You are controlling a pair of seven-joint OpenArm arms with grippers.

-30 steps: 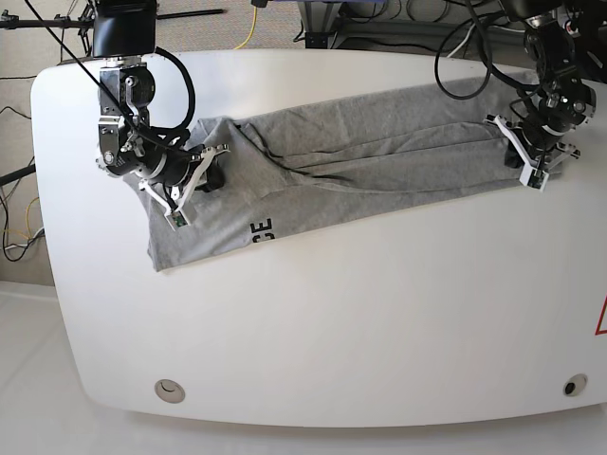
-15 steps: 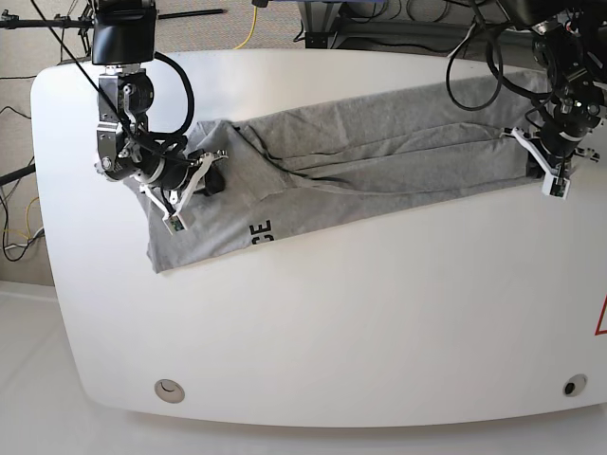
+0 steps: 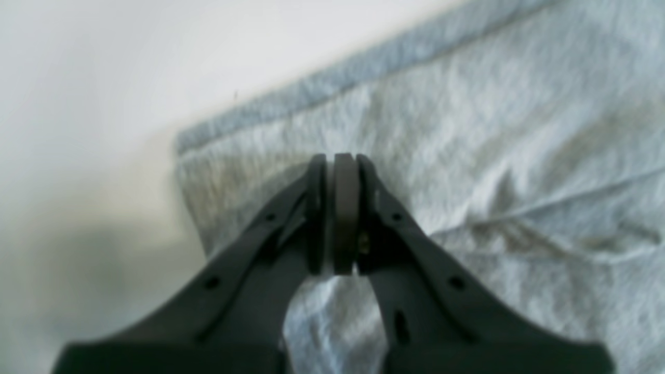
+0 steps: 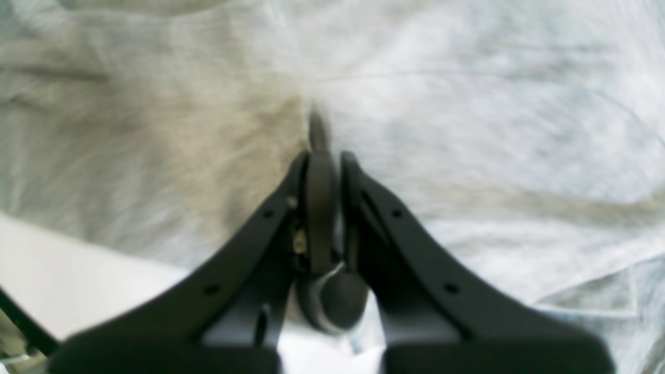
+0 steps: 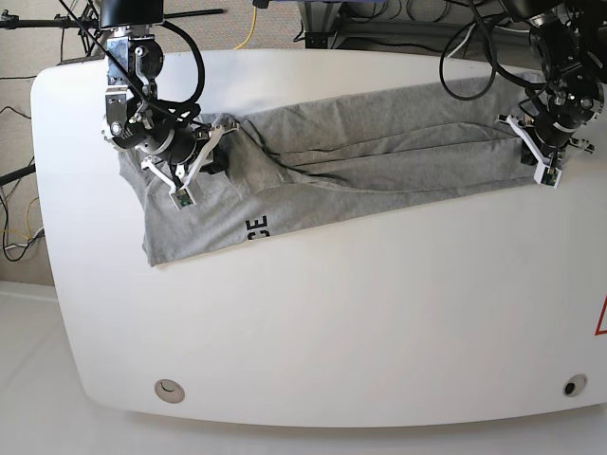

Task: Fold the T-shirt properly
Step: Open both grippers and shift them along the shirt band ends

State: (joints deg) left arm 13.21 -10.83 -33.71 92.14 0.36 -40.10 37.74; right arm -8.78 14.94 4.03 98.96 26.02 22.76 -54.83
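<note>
The heather-grey cotton T-shirt (image 5: 351, 166) lies stretched lengthwise across the rounded white surface (image 5: 379, 322). The left end effector (image 5: 539, 152) pinches the shirt's hem end and the right end effector (image 5: 194, 166) pinches cloth at the opposite end, both clamped narrow, probably to hold the fabric taut for folding.

Both arms black w/ looped black cables; grippers white-framed; black fingers (image 3: 332, 208) w/ small screw holes, dark pads.
</note>
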